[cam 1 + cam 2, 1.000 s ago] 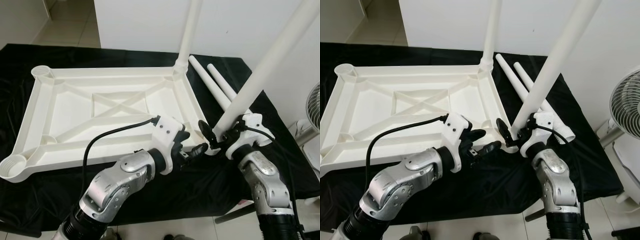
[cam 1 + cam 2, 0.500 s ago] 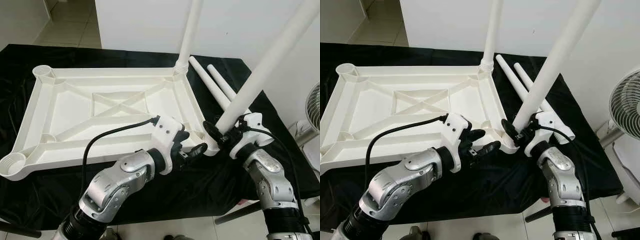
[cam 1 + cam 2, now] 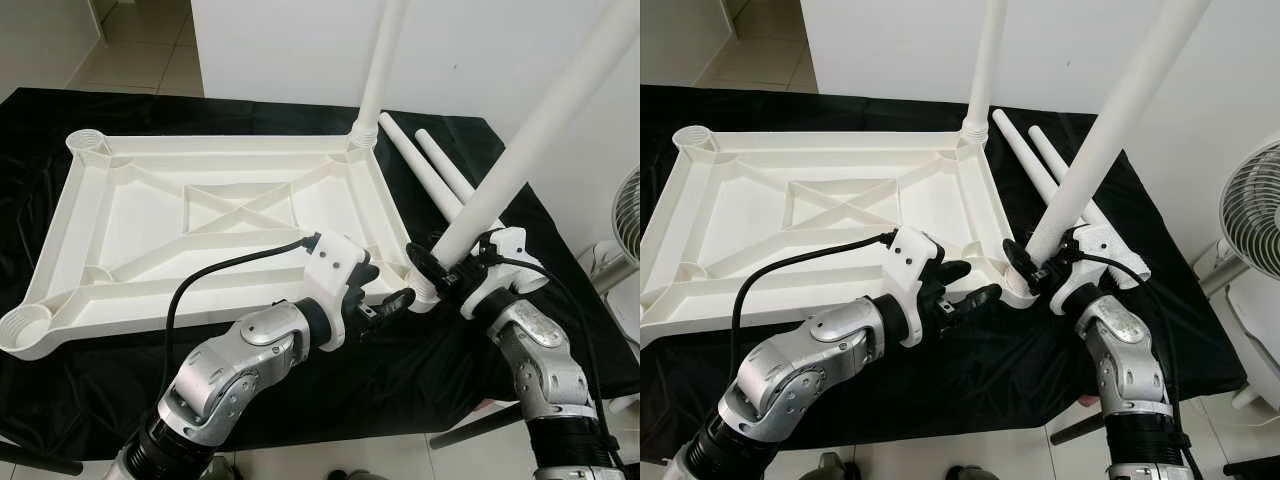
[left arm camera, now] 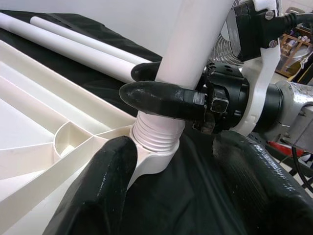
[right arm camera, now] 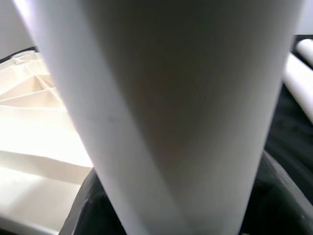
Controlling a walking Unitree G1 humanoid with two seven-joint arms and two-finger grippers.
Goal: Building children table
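Since the earlier frame, little has shifted: the right gripper [image 3: 1032,268] is kept clamped around the long white plastic table leg [image 3: 1102,142], whose threaded foot is seated in the near right corner socket of the upturned white plastic tabletop [image 3: 760,215]. Just beside that corner the left gripper [image 3: 385,303] is held with fingers parted, gripping nothing. Two spare white tube legs [image 3: 432,172] lie on the black cloth [image 3: 420,365].

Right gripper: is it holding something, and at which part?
Yes. The right gripper holds the white table leg near its lower end, just above the threaded part.
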